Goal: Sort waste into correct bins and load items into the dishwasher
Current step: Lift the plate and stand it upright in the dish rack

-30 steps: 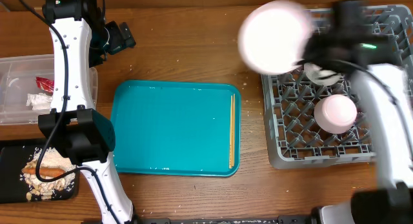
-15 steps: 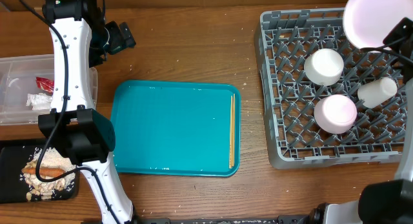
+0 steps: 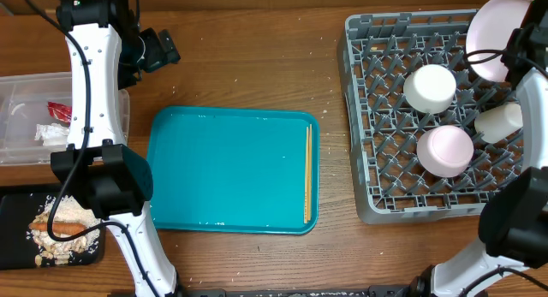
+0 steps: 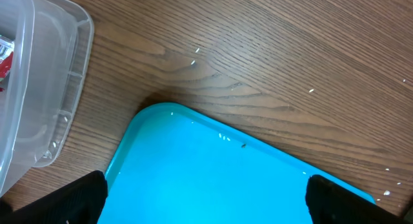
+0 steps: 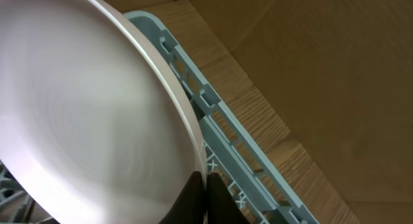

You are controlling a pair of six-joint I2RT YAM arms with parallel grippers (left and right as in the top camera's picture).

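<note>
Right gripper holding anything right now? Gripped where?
Yes. The right gripper pinches the pale plate by its rim, at the grey rack's far corner.

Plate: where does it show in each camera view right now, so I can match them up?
Overhead: plate at the top right corner, over the dish rack's far edge.
Left wrist: not in it.
Right wrist: plate fills the left half, tilted against the rack rim.
Shared landmark: the dish rack, in the overhead and right wrist views.
</note>
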